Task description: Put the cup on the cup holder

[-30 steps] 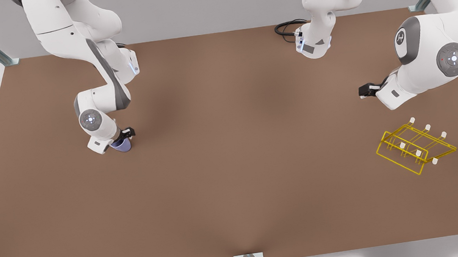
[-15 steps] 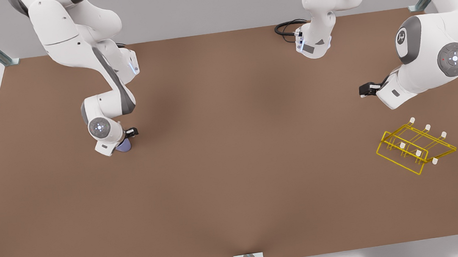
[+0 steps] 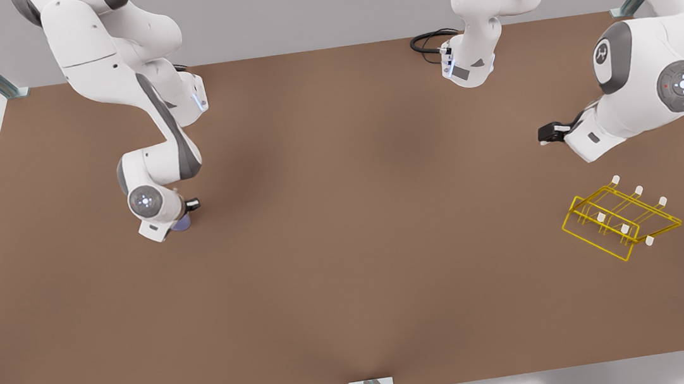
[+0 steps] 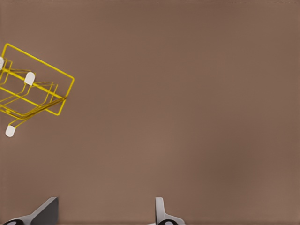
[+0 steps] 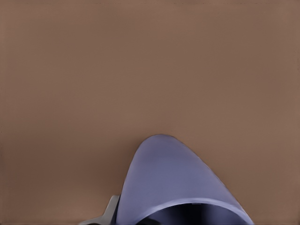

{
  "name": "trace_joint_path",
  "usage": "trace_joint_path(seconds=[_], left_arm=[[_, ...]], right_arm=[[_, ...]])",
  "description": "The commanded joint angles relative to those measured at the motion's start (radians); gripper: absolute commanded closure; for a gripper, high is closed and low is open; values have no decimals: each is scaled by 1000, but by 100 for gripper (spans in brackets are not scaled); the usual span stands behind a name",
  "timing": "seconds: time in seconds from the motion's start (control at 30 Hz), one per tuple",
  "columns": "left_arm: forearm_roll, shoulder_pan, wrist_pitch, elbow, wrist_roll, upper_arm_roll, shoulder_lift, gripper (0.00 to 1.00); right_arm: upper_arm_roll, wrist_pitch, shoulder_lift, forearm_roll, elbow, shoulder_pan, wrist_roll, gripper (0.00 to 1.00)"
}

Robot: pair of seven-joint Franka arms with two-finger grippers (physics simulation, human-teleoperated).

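Lavender cup (image 5: 176, 183) is gripped by the right gripper (image 3: 182, 214) at the front view's left, well apart from the cup holder (image 3: 620, 220), near which the left gripper (image 4: 105, 213) is held with fingers spread.

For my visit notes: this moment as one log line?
right gripper: at cup, grip unclear | left gripper: open, waiting near rack | cup not on rack

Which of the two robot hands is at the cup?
The right gripper, at the front view's left, is at the lavender-blue cup. The left gripper hangs open near the yellow cup holder.
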Motion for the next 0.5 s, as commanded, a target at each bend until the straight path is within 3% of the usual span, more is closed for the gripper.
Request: trace_joint_path(seconds=[0.0,0.07,0.17,0.23,0.33,0.47], left_arm=[[0,-1,-6,19,-1,0,-2,0],[2,-1,-4,27,-4,0,7,0],[2,2,-6,27,-4,2,7,0],[2,3,-1,27,-1,3,4,0],[3,5,-9,27,2,12,6,0],[5,25,-25,27,1,14,6,0]], right_arm=[[2,-174,-2,42,74,3,1,79],[36,-216,6,171,219,60,9,79],[51,-210,129,456,506,225,121,79],[51,-184,187,626,610,324,187,79],[50,-14,349,913,736,407,167,79],[51,125,544,1363,852,477,-268,79]])
